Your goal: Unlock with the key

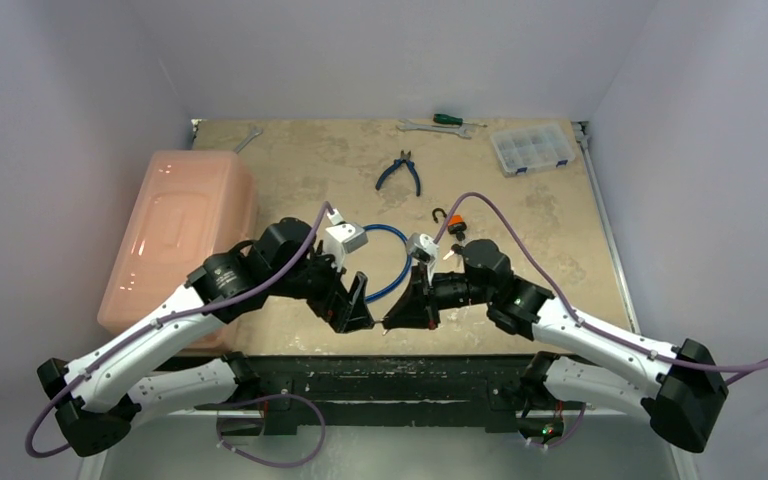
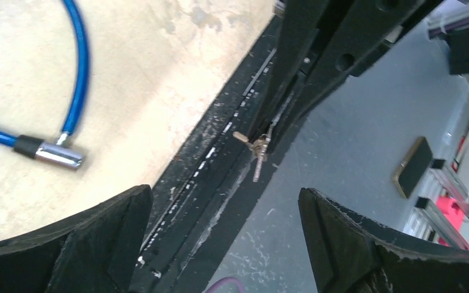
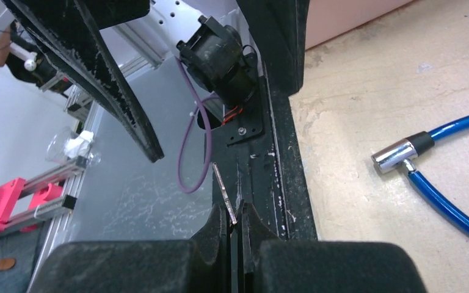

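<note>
Protruding from the clamped R gripper [image 3: 235, 217], the key [image 3: 223, 186] is held over the table [image 3: 354, 91] edge, pointed at the wide-open, empty L gripper [image 2: 223, 194]. Lock [image 3: 396, 155] is laid further in, barrel approx. crosswise to key; re-aiming is prob. needed.

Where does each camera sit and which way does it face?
Top external: above, behind the bases, looking down on the beige table; both arms show.
Left wrist: faces the right end effector pinching the small metal key; own open fingers show.
Right wrist: faces the left end effector; own shut fingers show.
Wrist views share the blue cable lock.
</note>
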### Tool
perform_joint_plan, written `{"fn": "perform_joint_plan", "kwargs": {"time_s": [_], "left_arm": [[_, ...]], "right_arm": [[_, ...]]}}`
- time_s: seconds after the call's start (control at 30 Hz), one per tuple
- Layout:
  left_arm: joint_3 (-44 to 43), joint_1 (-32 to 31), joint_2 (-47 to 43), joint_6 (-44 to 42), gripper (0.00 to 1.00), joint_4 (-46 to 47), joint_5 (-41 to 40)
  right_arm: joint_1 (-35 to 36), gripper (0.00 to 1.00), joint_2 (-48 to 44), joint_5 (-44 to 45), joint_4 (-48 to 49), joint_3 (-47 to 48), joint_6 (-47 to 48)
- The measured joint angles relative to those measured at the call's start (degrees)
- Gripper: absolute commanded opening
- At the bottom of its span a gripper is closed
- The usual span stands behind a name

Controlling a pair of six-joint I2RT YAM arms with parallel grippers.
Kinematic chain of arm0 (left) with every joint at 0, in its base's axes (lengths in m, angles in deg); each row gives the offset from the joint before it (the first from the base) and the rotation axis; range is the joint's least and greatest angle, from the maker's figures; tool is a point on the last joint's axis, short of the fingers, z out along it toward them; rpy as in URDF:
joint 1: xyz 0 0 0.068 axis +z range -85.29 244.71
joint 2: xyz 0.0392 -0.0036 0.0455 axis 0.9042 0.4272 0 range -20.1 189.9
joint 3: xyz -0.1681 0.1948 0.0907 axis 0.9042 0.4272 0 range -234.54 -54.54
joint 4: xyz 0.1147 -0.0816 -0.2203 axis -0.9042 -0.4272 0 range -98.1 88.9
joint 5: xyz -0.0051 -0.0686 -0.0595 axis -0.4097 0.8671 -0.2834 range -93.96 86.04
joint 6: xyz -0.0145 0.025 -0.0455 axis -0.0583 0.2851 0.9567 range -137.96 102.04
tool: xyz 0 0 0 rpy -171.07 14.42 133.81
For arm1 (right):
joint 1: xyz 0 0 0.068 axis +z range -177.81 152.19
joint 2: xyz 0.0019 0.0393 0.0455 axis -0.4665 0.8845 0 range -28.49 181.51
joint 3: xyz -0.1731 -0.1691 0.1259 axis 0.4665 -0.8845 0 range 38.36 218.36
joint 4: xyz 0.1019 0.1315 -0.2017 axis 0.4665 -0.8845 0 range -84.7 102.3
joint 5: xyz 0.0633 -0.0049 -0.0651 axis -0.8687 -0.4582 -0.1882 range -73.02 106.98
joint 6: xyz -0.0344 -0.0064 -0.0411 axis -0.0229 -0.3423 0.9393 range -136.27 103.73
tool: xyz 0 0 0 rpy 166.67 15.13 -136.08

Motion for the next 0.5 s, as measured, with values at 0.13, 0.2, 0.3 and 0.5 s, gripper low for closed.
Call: {"fn": "perform_joint_plan", "kwargs": {"time_s": [0.13,0.2,0.3,0.5], "left_arm": [[0.0,0.0,-0.57,0.28,0.99,-0.61,-6.45],[0.0,0.0,-0.66,1.18,0.99,-0.79,-10.14],[0.15,0.0,-0.85,3.06,0.99,-0.76,-15.8],[2.01,0.0,-1.46,8.17,0.94,-0.87,-27.67]], "right_arm": [[0.0,0.0,-0.83,2.62,2.08,-2.29,-2.75],[0.0,0.0,-1.2,4.0,2.84,-3.28,-4.02],[0.0,0.0,-1.92,5.7,3.58,-4.22,-5.57],[0.0,0.0,-4.07,8.59,4.48,-5.11,-7.41]]}}
